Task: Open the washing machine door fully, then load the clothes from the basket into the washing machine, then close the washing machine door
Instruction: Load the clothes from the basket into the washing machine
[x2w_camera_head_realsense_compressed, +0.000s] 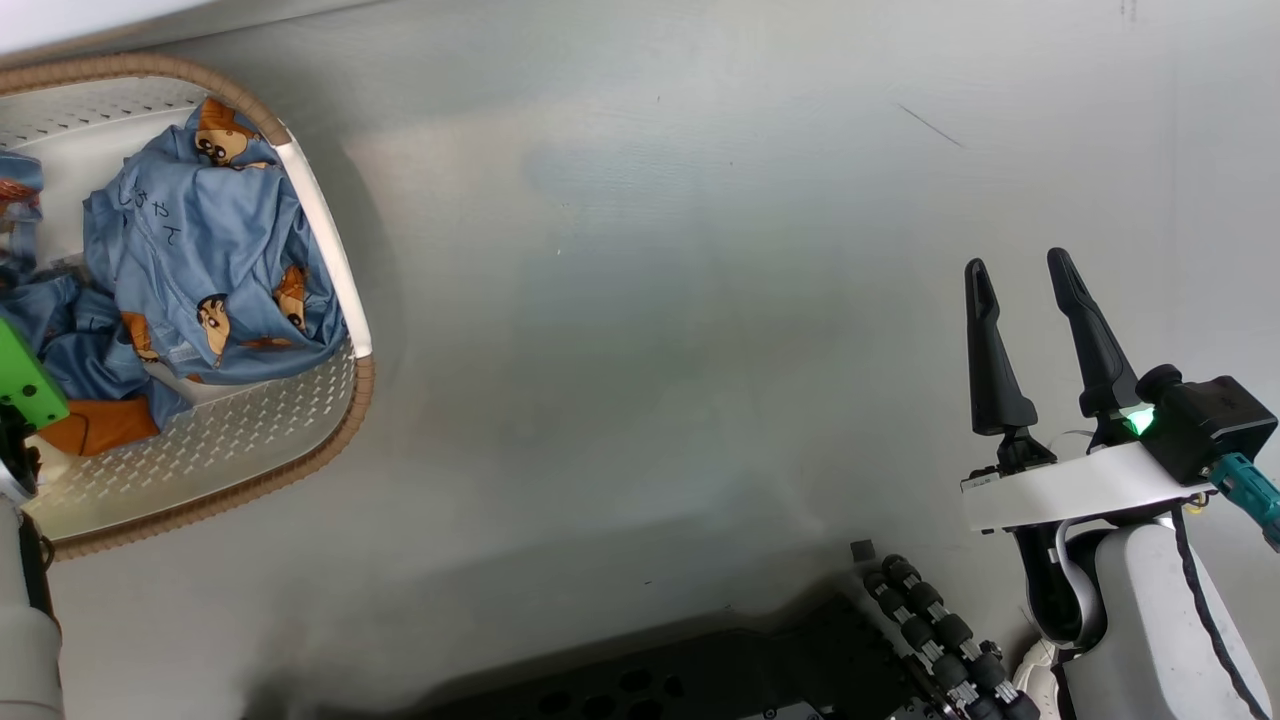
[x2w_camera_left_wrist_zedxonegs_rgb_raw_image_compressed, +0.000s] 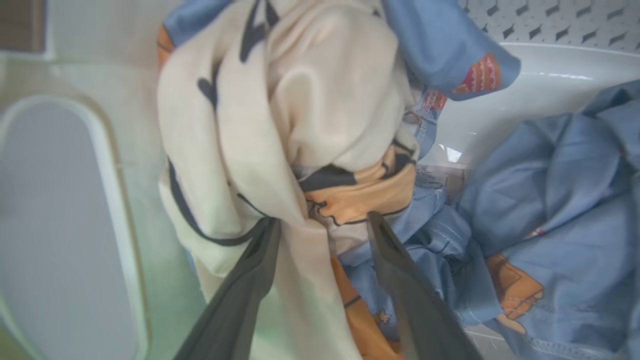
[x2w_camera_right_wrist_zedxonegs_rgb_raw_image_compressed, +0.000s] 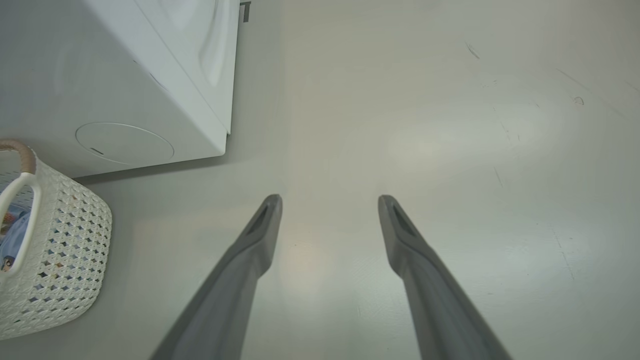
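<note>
The basket (x2w_camera_head_realsense_compressed: 335, 250) sits on the pale floor (x2w_camera_head_realsense_compressed: 650, 300) at the upper left of the head view, its brown woven rim curving round the near end and a white handle along its right side. Inside it lie the clothes (x2w_camera_head_realsense_compressed: 200, 250): light blue cloth with small orange-brown cartoon figures, bunched against the handle side, with an orange patch lower down near the basket's perforated bottom. The green-tipped end of the left arm (x2w_camera_head_realsense_compressed: 25, 385) reaches into the basket from the left edge of that view.

In the left wrist view, the left hand (x2w_camera_left_wrist_zedxonegs_rgb_raw_image_compressed: 320, 227) is down among the clothes. Its two dark fingers (x2w_camera_left_wrist_zedxonegs_rgb_raw_image_compressed: 250, 280) stand apart, one on each side of a twisted fold of the cream and orange piece (x2w_camera_left_wrist_zedxonegs_rgb_raw_image_compressed: 310, 100). The left finger lies against the cream cloth, and the right finger lies over blue cloth just beside the orange part. The fold is between the fingers but they are not clamped on it. More blue cloth is heaped to the right, against the basket's white inner wall.

The right hand (x2w_camera_head_realsense_compressed: 1018, 262) hangs over bare floor at the lower right of the head view, well apart from the basket, with its fingers spread and nothing between them. In the right wrist view, the washing machine (x2w_camera_right_wrist_zedxonegs_rgb_raw_image_compressed: 100, 75) stands at the upper left, a white box with a round cover low on one face, and the basket is just beside it on the floor.
</note>
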